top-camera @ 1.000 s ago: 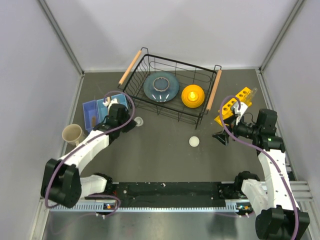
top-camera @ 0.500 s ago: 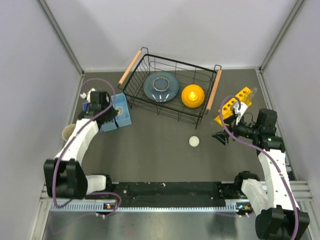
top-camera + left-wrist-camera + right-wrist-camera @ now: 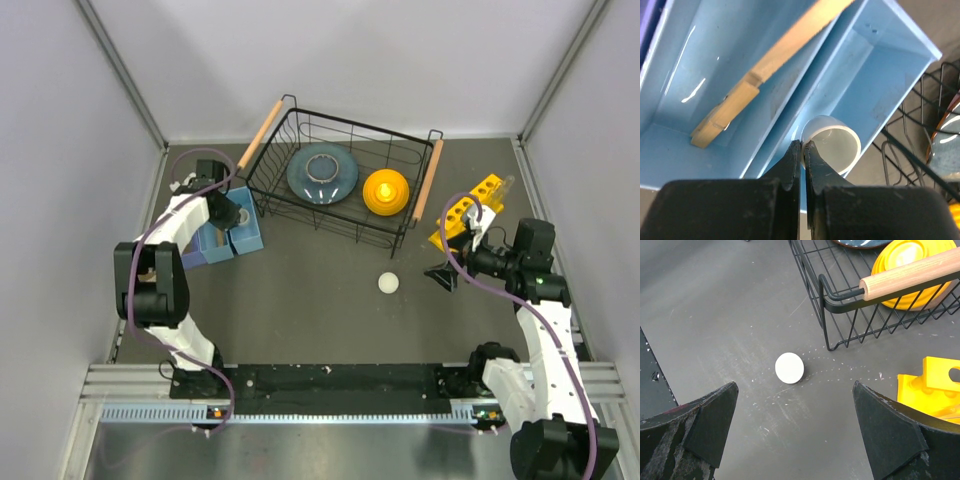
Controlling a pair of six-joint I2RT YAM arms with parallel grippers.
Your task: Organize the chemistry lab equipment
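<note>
Our left tool (image 3: 802, 150) pinches the white cup (image 3: 832, 145) by its rim over the blue tray (image 3: 890, 65) for sorting; our right tool (image 3: 795, 412) hangs open to the right of the white disc (image 3: 789, 368)

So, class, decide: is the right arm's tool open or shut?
Open: the right tool has its fingers far apart, gripping nothing; the white round piece lies untouched.

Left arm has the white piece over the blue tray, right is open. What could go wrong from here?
1. The left end effector pinches only the thin rim of the white round piece, close to the divider of the blue tray; released here, it might catch the divider or tip.
2. The other white piece lies near the black wire basket; the open right end effector could knock it underneath.
</note>
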